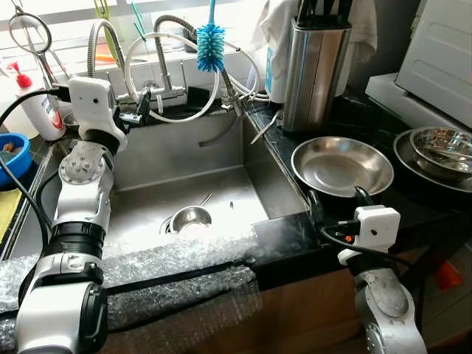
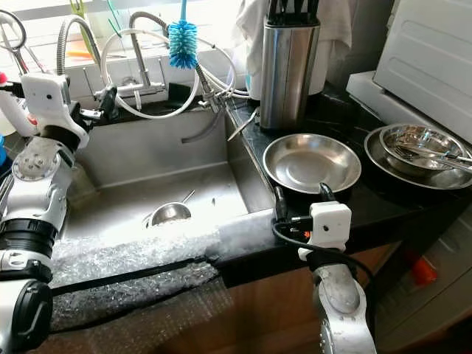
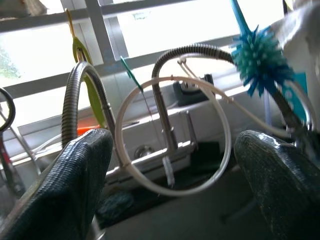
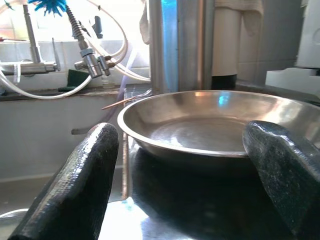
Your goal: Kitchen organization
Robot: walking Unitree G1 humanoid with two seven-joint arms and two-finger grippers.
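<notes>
A shallow steel pan lies on the black counter right of the sink. My right gripper is open just in front of its near rim, and the pan sits between and beyond the two black fingers. Raised at the back left of the sink, my left gripper is open and points at the faucet and its looped white hose. A small steel bowl rests over the sink's drain.
A steel knife block stands behind the pan. A blue bottle brush hangs by the faucet. Stacked steel bowls sit at far right, a soap bottle and blue bowl at far left. Bubble wrap covers the sink's front edge.
</notes>
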